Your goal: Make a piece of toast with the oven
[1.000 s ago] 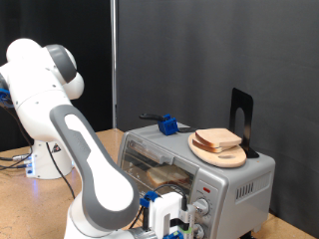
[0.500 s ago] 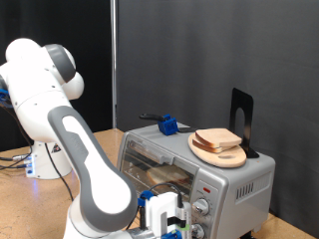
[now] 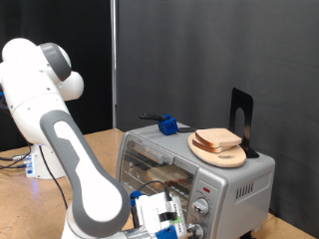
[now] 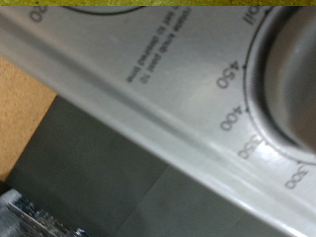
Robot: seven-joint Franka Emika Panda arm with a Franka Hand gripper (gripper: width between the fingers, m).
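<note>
The silver oven (image 3: pixel 237 185) stands at the exterior view's lower right with its glass door shut. Through the glass shows a tan slice, the piece of toast (image 3: pixel 165 175), on the rack. My gripper (image 3: pixel 177 221) sits low in front of the oven's control panel, right by the round knobs (image 3: pixel 202 207). In the wrist view the oven panel (image 4: pixel 148 89) fills the frame very close up. A dial's markings 450, 400 and 300 curve around a knob (image 4: pixel 293 79). My fingertips do not show there.
On the oven's roof lies a round wooden plate (image 3: pixel 225 155) with bread slices (image 3: pixel 217 138). A blue object (image 3: pixel 169 125) and a black upright stand (image 3: pixel 242 118) are beside it. The wooden table (image 3: pixel 20 204) runs to the exterior view's left. A black curtain hangs behind.
The arm has leaned slightly to the exterior view's left, and the gripper has turned in place in front of the knobs. The oven and the bread have not moved.
</note>
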